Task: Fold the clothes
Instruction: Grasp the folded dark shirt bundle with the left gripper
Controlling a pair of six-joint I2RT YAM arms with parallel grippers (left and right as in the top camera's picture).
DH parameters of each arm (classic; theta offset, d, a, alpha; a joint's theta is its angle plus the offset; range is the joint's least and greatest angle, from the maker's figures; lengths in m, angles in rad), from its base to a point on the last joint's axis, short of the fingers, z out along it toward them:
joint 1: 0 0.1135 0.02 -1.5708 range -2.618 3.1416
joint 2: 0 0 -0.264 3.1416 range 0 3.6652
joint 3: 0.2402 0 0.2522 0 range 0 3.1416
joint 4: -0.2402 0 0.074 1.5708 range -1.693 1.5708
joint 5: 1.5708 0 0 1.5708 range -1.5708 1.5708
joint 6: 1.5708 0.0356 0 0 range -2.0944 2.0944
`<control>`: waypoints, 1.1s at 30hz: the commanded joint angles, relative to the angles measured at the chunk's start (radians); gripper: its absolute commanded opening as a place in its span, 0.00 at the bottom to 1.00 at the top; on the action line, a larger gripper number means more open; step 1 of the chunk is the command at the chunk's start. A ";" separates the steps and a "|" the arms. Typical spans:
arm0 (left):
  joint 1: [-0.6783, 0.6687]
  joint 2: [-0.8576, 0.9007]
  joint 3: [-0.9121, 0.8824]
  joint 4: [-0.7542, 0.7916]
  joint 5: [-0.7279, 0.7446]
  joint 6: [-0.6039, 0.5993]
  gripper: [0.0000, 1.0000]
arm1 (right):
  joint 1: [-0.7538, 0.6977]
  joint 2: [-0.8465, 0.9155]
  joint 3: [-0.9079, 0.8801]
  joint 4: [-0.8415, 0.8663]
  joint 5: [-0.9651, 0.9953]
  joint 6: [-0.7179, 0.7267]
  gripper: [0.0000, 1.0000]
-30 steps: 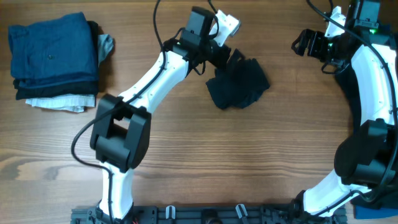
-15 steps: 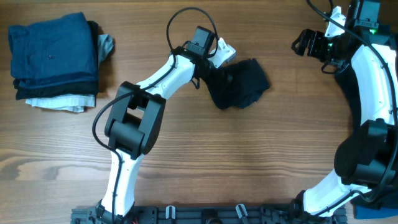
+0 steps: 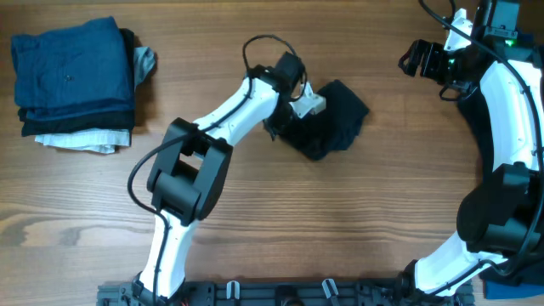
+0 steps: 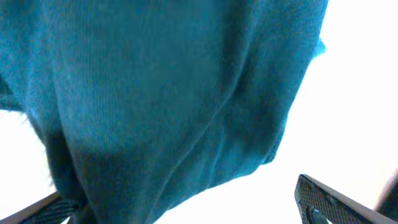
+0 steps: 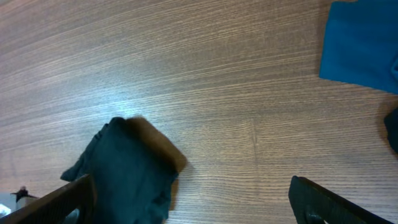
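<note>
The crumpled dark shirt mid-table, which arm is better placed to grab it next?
Left. Its pincer hangs open right at the shirt, and cloth fills its wrist view. The right pincer, also open, sits well off toward the right end of the table, apart from the shirt.

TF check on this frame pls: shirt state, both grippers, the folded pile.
1. The crumpled near-black navy cloth shirt lies unfolded mid-table. True.
2. The left gripper is shut on the shirt. False: its jaws are open, right over the shirt.
3. The right gripper holds a garment. False: it is open and empty, above the bare wood table.
4. A folded stack of blue, dark and white clothes sits at the far left. True.
</note>
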State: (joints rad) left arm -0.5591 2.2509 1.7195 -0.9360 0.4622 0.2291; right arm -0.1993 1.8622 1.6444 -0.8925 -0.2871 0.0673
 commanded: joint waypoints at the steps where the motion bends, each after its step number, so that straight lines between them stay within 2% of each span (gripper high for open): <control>1: -0.006 -0.151 -0.019 0.063 -0.166 -0.137 1.00 | 0.002 0.006 -0.006 0.002 0.006 0.014 1.00; 6: -0.006 -0.219 -0.019 0.245 -0.324 -0.104 1.00 | 0.002 0.006 -0.006 0.002 0.006 0.013 1.00; 9: -0.006 -0.166 -0.019 0.306 -0.298 0.010 1.00 | 0.002 0.006 -0.006 0.002 0.006 0.014 1.00; 10: -0.007 -0.130 -0.019 0.317 -0.254 0.080 1.00 | 0.002 0.006 -0.006 0.002 0.006 0.014 1.00; 13: -0.006 -0.056 -0.019 0.320 -0.190 0.154 1.00 | 0.002 0.006 -0.006 0.002 0.006 0.014 1.00; 29: -0.036 0.124 -0.019 0.378 -0.164 0.129 1.00 | 0.002 0.006 -0.006 0.002 0.006 0.013 1.00; 30: -0.037 0.124 -0.019 0.378 -0.165 0.129 0.96 | 0.002 0.006 -0.006 0.002 0.006 0.013 1.00; 32: -0.037 0.120 -0.019 0.374 -0.168 0.129 0.42 | 0.002 0.006 -0.006 0.002 0.006 0.013 1.00; 33: -0.034 0.114 -0.019 0.365 -0.179 0.121 0.20 | 0.002 0.006 -0.006 0.002 0.006 0.013 1.00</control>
State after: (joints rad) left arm -0.5846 2.3085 1.7180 -0.5457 0.3248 0.3542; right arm -0.1993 1.8622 1.6444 -0.8925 -0.2871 0.0673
